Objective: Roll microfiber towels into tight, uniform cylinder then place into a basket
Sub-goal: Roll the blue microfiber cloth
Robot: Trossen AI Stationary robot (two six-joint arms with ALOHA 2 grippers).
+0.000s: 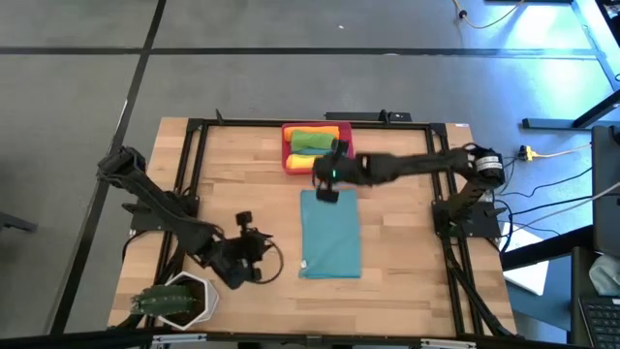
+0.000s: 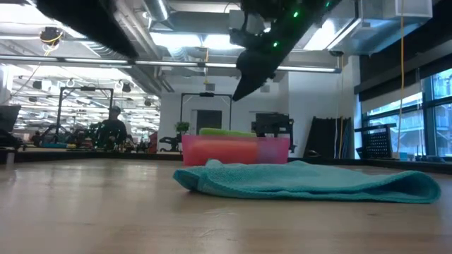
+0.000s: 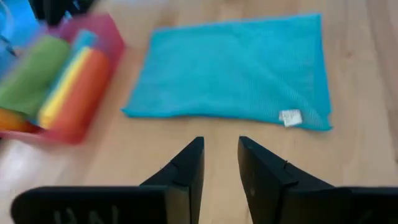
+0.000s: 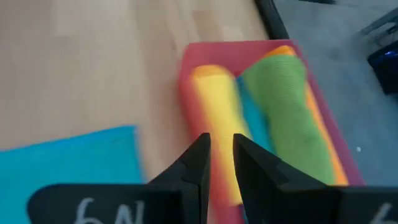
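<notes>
While the folded teal-blue microfiber towel [image 1: 330,234] lies flat on the wooden table [image 1: 407,252], just beside the low-walled red-pink plastic basket [image 1: 287,145], neither arm holds anything. Basket contents: rolled green towel [image 4: 287,106], rolled yellow towel [image 4: 219,118], an orange roll [image 3: 84,87], and a strip of teal between them.

Right gripper [image 4: 221,155]: hovers above the edge of the basket nearest the flat towel, jaws a narrow slit, empty. Left gripper [image 3: 219,163]: to the left of the flat towel, raised off the table, aimed back at the towel, jaws narrowly parted, empty.

Handling judgement: cloth is soft, light and limp; it should bunch rather than slide, and the nap should cling to the wood. Best hold looks like the short edge farthest from the basket, pinched at both corners, near the white care tag [image 3: 290,117].

Unclear: number of folded layers. The low view shows only the basket's wall; the left gripper is a dark blur there.
</notes>
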